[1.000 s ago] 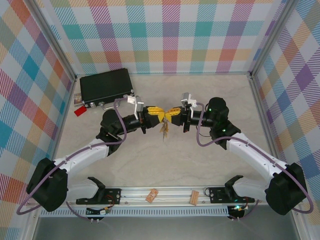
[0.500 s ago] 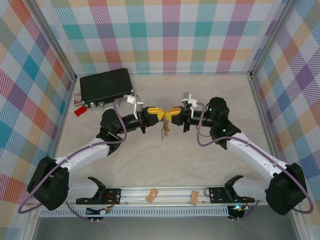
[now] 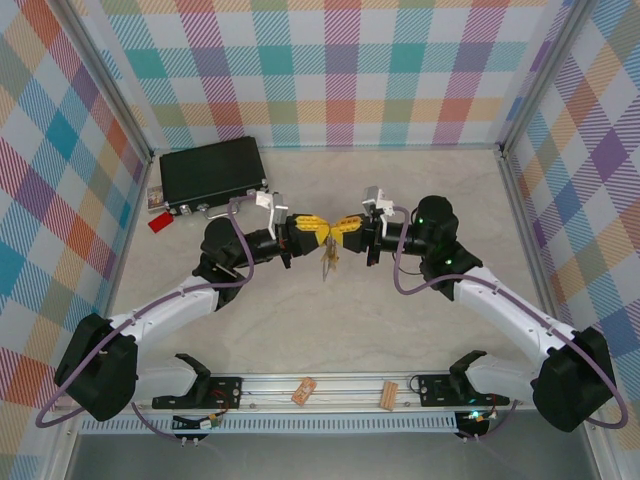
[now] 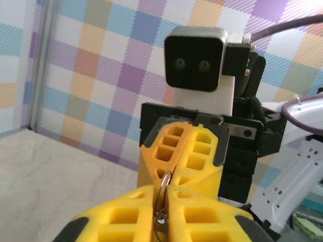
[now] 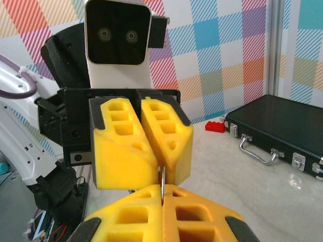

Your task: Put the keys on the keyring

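My two grippers meet tip to tip above the middle of the table. The left gripper and right gripper both pinch a thin silver keyring edge-on between their yellow fingers. In the left wrist view the left gripper holds the ring's near side, and the right gripper closes on its far side. The right wrist view shows the ring rising from the right gripper into the left gripper. Keys dangle below the joint. A small silver piece with a hole sits between the left fingers.
A black case with a silver handle lies at the back left, with a small red tag by its near corner. Two tan wooden clips rest on the front rail. Checked walls enclose the table.
Almost nothing: both grippers stay tip to tip on the ring, and the dangling keys have shifted only slightly.
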